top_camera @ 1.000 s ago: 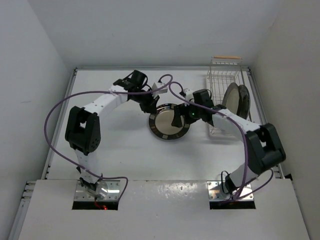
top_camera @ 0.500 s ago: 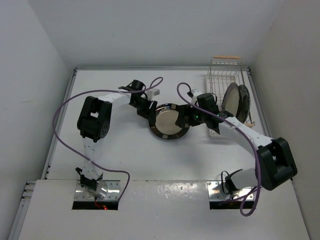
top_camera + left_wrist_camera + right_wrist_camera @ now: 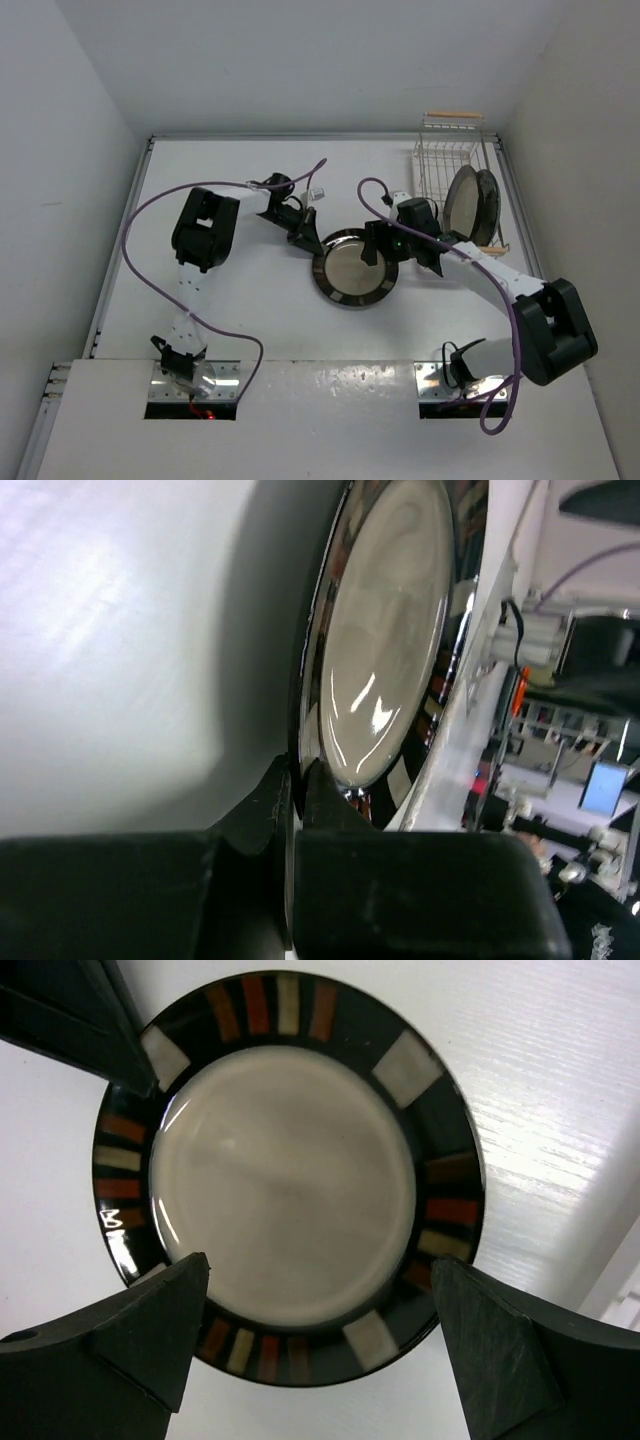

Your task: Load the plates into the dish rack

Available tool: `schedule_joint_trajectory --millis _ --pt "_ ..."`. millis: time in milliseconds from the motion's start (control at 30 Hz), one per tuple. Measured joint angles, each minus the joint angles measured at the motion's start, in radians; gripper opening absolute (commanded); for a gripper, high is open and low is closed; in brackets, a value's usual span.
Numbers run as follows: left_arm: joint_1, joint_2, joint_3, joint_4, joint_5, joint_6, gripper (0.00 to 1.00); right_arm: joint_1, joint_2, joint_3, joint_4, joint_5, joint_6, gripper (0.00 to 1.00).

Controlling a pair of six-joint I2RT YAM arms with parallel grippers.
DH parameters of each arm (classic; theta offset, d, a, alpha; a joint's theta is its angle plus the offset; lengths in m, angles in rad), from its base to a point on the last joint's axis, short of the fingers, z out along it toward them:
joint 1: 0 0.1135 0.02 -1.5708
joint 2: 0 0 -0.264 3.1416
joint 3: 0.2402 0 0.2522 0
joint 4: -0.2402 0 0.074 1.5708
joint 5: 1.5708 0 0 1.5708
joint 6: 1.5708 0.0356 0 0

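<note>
The cream plate with a dark rim bearing pale blocks [image 3: 354, 268] is at the table's middle. My left gripper [image 3: 312, 243] is shut on its far-left rim; in the left wrist view the fingertips [image 3: 297, 780] pinch the rim of the plate [image 3: 390, 650], with a shadow beneath it. My right gripper [image 3: 383, 247] is open above the plate's right side; in the right wrist view the plate [image 3: 285, 1180] lies between its spread fingers [image 3: 150, 1330], which do not touch it. The white wire dish rack [image 3: 440, 160] stands at the far right with two plates [image 3: 462, 200] on edge in it.
The rack's wooden handle [image 3: 452, 115] is near the back wall. Purple cables [image 3: 130, 230] loop over the left of the table and above the plate. White walls enclose the table on three sides.
The plate has moved nearer and to the right, held by my left gripper. The left arm has folded in, and the right gripper has stayed over the plate.
</note>
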Motion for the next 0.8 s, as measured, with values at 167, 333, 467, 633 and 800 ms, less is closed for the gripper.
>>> schedule_joint_trajectory --millis 167,333,467,633,800 --pt "-0.006 -0.067 0.008 -0.11 -0.033 0.183 0.0 -0.034 0.0 0.0 0.009 -0.05 -0.045 0.92" --pt "-0.011 -0.292 0.006 -0.16 -0.104 0.45 0.0 -0.065 0.024 0.0 0.068 -0.156 -0.071 0.92" --pt "-0.011 -0.41 0.005 -0.196 -0.11 0.619 0.0 -0.06 0.137 0.0 0.163 -0.255 -0.055 0.76" --pt "-0.008 -0.421 -0.034 -0.219 -0.102 0.697 0.0 -0.027 0.209 -0.038 0.321 -0.384 0.039 0.42" --pt "0.024 -0.421 -0.046 -0.241 -0.113 0.724 0.0 0.047 0.198 -0.067 0.43 -0.452 0.073 0.0"
